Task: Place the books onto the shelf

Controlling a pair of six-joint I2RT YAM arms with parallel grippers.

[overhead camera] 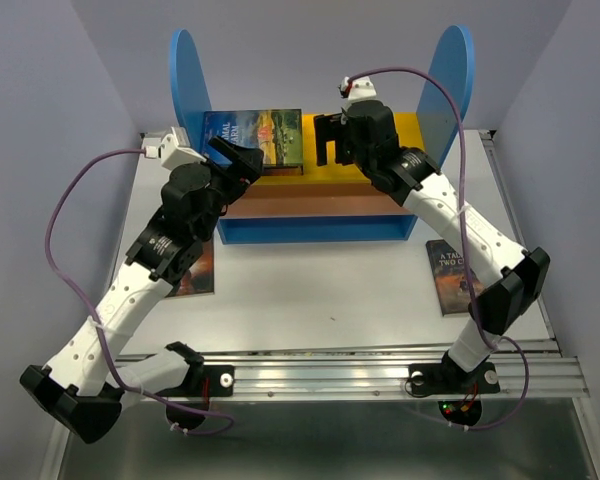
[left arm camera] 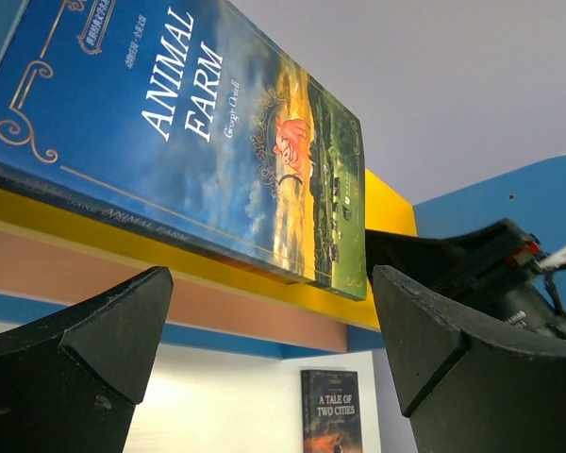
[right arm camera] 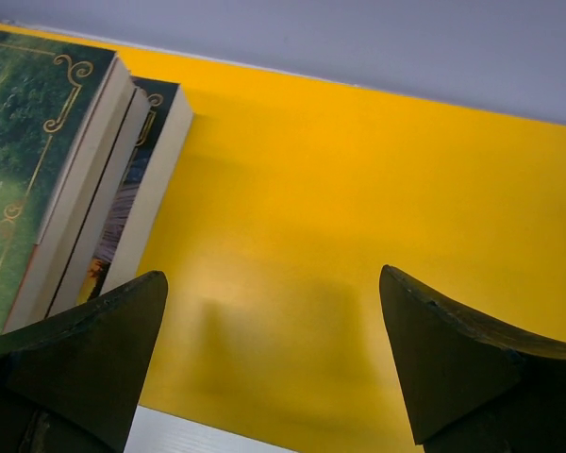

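Observation:
A stack of books (overhead camera: 256, 138) lies flat on the left half of the shelf's (overhead camera: 189, 82) yellow top board (overhead camera: 405, 128), with the blue-green Animal Farm (left arm camera: 198, 142) on top. Its page edges (right arm camera: 85, 198) show in the right wrist view. A dark Tale of Two Cities (overhead camera: 454, 276) lies on the table at the right, also visible as the same book (left arm camera: 332, 411) from the left wrist. Another dark book (overhead camera: 195, 270) lies partly under my left arm. My left gripper (overhead camera: 242, 158) is open and empty at the stack's front edge. My right gripper (overhead camera: 330, 143) hovers open and empty over the bare yellow board (right arm camera: 340, 208).
The shelf's right blue panel (overhead camera: 452, 70) rises behind my right arm. A brown lower board (overhead camera: 310, 203) and blue base (overhead camera: 310, 230) step down toward me. Grey walls close in at the back and both sides. A metal rail (overhead camera: 330, 375) runs along the near edge.

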